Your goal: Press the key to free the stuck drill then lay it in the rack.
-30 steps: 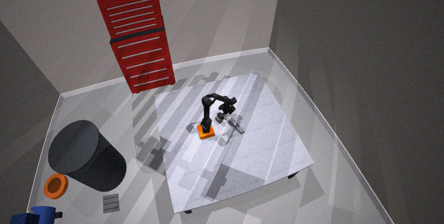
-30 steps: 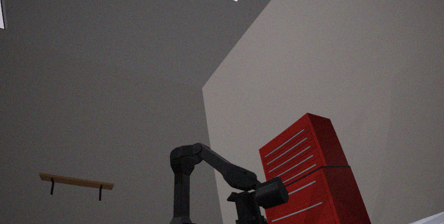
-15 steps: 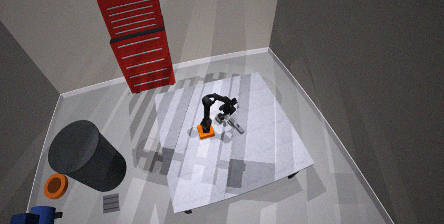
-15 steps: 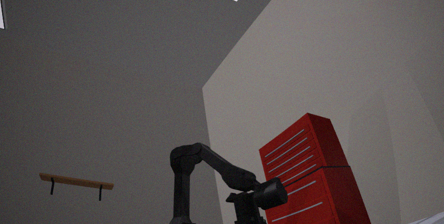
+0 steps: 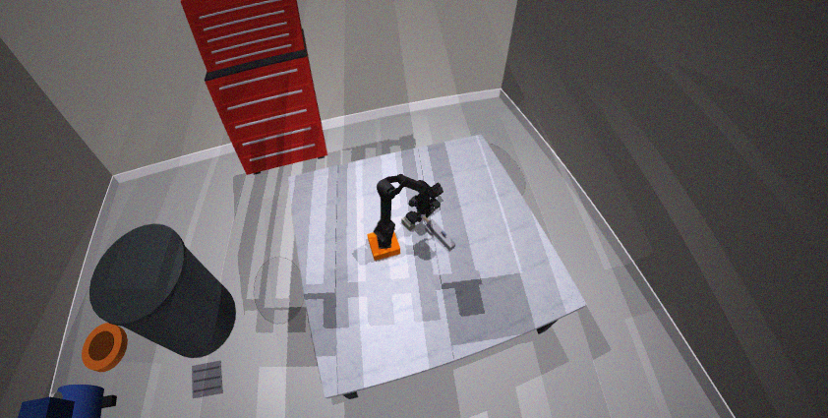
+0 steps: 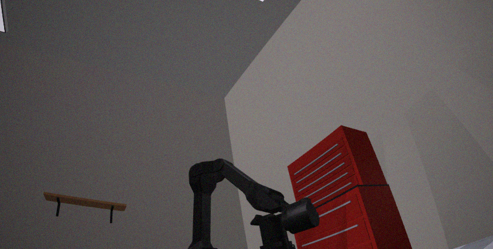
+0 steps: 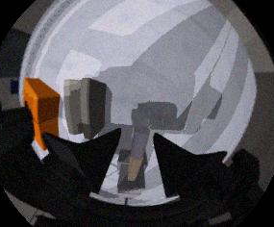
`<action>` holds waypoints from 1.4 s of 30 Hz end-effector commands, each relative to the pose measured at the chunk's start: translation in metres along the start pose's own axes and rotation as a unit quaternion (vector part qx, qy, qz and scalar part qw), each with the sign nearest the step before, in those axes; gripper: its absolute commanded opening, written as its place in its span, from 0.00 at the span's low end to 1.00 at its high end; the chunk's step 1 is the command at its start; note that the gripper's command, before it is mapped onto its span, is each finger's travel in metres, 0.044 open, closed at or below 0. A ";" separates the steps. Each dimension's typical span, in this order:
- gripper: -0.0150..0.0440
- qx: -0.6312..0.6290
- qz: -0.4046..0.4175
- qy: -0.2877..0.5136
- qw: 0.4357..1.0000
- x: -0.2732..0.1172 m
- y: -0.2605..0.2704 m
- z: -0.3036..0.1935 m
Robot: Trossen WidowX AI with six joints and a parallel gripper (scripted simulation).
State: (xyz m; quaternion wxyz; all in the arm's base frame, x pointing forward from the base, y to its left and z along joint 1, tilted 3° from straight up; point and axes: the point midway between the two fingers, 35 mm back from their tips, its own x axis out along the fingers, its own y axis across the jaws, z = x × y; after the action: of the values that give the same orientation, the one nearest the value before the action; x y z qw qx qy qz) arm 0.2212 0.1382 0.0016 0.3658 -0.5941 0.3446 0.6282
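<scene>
arm (image 5: pixel 386 207) bent over table (image 5: pixel 498 275) | pincer (image 5: pixel 418 219) above drill (image 5: pixel 437 234)

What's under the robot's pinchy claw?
Right below the gripper is a small grey and tan tool, likely the drill, on the pale table. The dark fingers stand clear of its sides, so they are not squeezing it.
</scene>
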 end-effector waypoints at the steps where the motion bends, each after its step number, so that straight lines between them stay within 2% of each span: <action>1: 0.47 0.000 0.000 0.000 1.000 0.000 0.000 0.000; 5: 0.29 0.000 0.000 0.000 1.000 0.000 0.000 0.000; 8: 0.25 0.000 0.000 0.000 1.000 0.000 0.000 0.000; 24: 0.25 -0.002 0.001 0.002 1.000 -0.004 0.000 0.000; 42: 0.25 -0.002 0.001 0.000 1.000 -0.005 0.000 0.027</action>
State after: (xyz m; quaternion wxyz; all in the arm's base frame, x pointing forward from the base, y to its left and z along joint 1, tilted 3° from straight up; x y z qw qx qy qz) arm 0.2096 0.1564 0.0060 0.3610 -0.5956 0.3428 0.6304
